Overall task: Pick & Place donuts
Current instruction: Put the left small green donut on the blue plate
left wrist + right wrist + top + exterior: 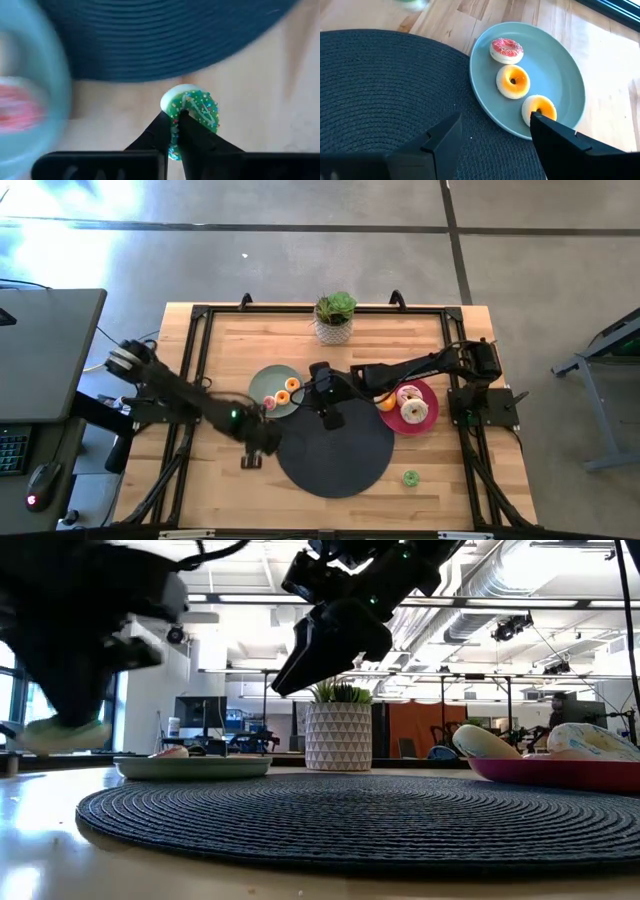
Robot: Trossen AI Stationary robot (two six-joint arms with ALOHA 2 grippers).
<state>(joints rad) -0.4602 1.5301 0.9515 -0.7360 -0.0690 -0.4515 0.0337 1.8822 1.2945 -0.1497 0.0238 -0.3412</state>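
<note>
My left gripper hovers at the black mat's left edge, shut on a green sprinkled donut, which shows as a pale-green blur in the low view. My right gripper hangs open above the mat's far part, beside the grey-green plate and touching nothing. On that plate lie a pink donut and two orange ones. The red plate carries two white-pink donuts and an orange one. Another green donut lies flat on the wood. My left gripper pinches the green donut between its two fingers at the near part of its ring. One finger lies on the ring's outer side, the other in its hole. The donut hangs roughly flat at the fingertips, lifted clear of the table.
The big black round mat fills the table's middle. A potted plant in a white pot stands at the far edge. Bare wood lies near the table's near-left corner and around the loose green donut.
</note>
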